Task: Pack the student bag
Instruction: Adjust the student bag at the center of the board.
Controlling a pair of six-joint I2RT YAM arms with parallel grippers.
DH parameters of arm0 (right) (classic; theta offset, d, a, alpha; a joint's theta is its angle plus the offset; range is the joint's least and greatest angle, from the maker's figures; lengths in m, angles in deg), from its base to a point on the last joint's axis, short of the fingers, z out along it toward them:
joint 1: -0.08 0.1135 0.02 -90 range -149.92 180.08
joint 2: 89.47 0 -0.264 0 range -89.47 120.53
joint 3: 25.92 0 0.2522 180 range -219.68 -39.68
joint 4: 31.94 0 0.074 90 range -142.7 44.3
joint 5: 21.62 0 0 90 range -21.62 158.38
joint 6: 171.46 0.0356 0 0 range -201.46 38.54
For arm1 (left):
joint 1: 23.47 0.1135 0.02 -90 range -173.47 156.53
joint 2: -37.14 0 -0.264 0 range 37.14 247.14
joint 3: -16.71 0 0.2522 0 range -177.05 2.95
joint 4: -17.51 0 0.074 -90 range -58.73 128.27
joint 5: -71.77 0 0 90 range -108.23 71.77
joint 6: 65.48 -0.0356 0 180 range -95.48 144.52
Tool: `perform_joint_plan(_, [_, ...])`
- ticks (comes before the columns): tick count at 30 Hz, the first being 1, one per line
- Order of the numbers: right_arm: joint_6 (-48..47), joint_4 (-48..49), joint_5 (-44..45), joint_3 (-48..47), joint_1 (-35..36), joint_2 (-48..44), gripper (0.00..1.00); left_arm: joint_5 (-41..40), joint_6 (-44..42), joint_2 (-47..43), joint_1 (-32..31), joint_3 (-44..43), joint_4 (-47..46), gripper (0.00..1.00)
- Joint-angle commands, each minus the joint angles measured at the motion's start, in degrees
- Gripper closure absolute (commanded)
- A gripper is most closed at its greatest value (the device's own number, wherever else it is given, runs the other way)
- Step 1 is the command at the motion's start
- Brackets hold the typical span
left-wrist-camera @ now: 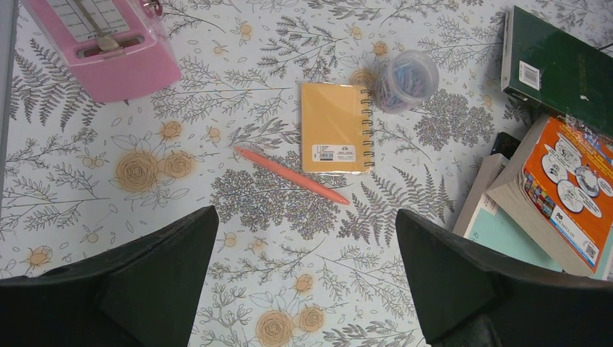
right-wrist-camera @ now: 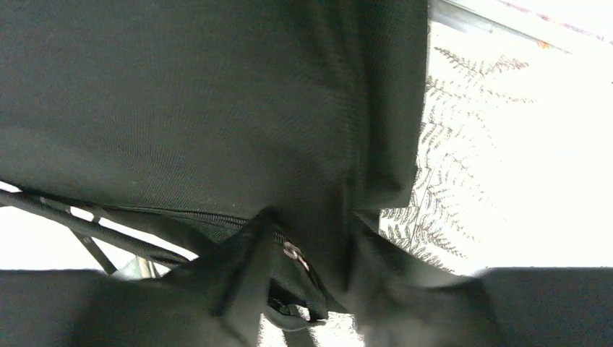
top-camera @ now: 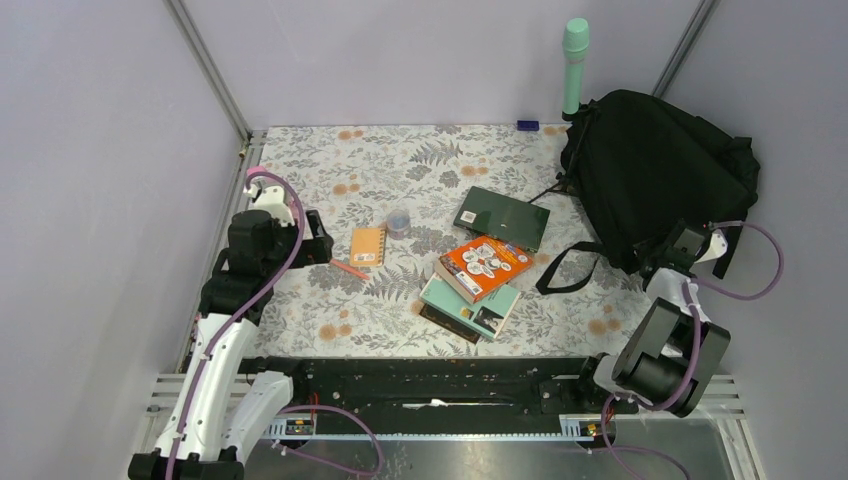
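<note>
Floral-patterned surface (top-camera: 330, 160) carries the loose books (top-camera: 480, 275), notebook (top-camera: 368, 245) and pen (top-camera: 349, 268), so packing looks barely begun. At the far right corner slumps the black bag (top-camera: 650, 170). Left fingers (left-wrist-camera: 144, 289) hang spread wide near the notebook; right fingers (right-wrist-camera: 542, 307) sit against the bag's fabric by a zipper, but I cannot tell whether they grip it.

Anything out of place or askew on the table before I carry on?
The orange book lies twisted across the teal one, overhanging it, mid-table. The student bag slumps at the right, a strap trailing toward the books. Nothing looks spilled.
</note>
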Motion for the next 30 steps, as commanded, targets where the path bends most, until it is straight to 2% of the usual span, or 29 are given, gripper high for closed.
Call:
perform_joint_plan(1, [1.1, 0.9, 5.4, -1.4, -0.3, -1.5, 0.71, 1.4, -0.9, 0.2, -0.3, 0.5, -2.8, 0.01])
perform_joint_plan(4, [1.5, -1.6, 11.8, -0.3, -0.3, -5.9, 1.00, 1.5, -0.9, 0.3, -0.4, 0.6, -2.9, 0.01])
perform_joint_plan(9, [4.5, -6.3, 29.0, 4.8, -0.3, -16.6, 1.00, 1.8, -0.8, 0.3, -0.5, 0.6, -2.9, 0.01])
perform_joint_plan(13, [5.3, -6.3, 34.5, 9.8, -0.2, -25.6, 1.00, 2.0, -0.7, 0.6, -0.6, 0.6, -2.9, 0.01])
perform_joint_plan(16, [4.6, -6.3, 35.3, 10.6, -0.2, -27.9, 1.00, 2.2, -0.7, 0.6, -0.7, 0.6, -2.9, 0.01])
perform_joint_plan(17, [4.0, -6.4, 33.7, 10.2, -0.3, -28.2, 0.92, 2.2, -0.7, 0.7, -0.8, 0.7, -2.9, 0.01])
perform_joint_plan(18, [3.3, -6.4, 32.4, 9.5, -0.2, -28.4, 0.80, 2.2, -0.7, 0.6, -0.8, 0.7, -2.9, 0.01])
perform_joint_plan(19, [2.7, -7.9, 31.3, 8.9, -0.2, -28.5, 0.62, 2.3, -0.7, 0.6, -0.8, 0.7, -2.9, 0.01])
perform_joint_plan(20, [2.2, -8.9, 30.6, 8.2, -0.2, -28.7, 0.49, 2.3, -0.7, 0.7, -0.8, 0.7, -2.9, 0.01])
perform_joint_plan(21, [1.7, -9.6, 29.8, 7.6, -0.2, -29.0, 0.38, 2.2, -0.7, 0.7, -0.8, 0.7, -2.9, 0.01])
perform_joint_plan(22, [1.1, -10.0, 29.0, 7.1, -0.3, -29.7, 0.31, 2.3, -0.7, 0.7, -0.8, 0.7, -2.9, 0.01])
perform_joint_plan(24, [-0.2, -10.8, 27.2, 6.3, -0.2, -31.9, 0.26, 2.3, -0.7, 0.7, -0.9, 0.7, -2.9, 0.01])
perform_joint_plan(29, [-4.5, -6.3, 19.3, 8.5, 0.7, -39.7, 0.21, 2.4, -0.7, 1.0, -0.9, 0.6, -2.9, 0.01])
perform_joint_plan(30, [-5.4, -4.3, 16.8, 8.8, 1.1, -40.5, 0.14, 2.5, -0.7, 1.1, -0.9, 0.6, -2.9, 0.01])
